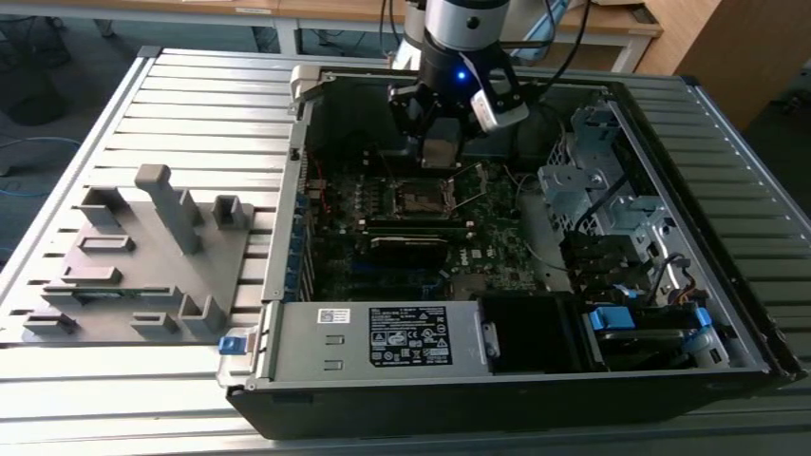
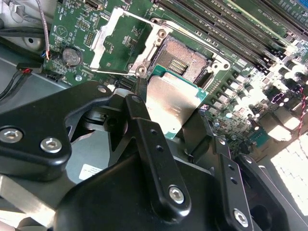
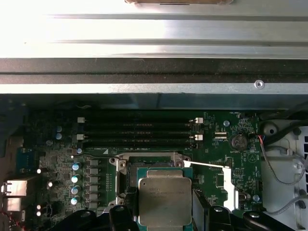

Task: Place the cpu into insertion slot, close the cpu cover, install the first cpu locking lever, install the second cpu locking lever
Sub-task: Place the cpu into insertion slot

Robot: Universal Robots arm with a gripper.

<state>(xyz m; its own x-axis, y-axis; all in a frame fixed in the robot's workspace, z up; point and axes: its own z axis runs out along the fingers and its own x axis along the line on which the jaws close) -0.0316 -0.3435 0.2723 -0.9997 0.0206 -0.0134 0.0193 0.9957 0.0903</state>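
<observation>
A ribbed grey metal table (image 1: 178, 114) is spanning the exterior view. A wooden desk (image 1: 342, 11) is standing behind it, a wooden cabinet (image 1: 742, 47) is rising at the exterior view's right, and grey floor (image 1: 89, 52) is showing beyond.

Exterior view looks down on the whole case (image 1: 507, 407); both wrist views closely share the socket (image 2: 182, 60) (image 3: 124, 172)

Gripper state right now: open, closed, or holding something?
Gripper: shut on the cpu, holding it by its edges close to the open socket; the cpu cover is swung open.
</observation>
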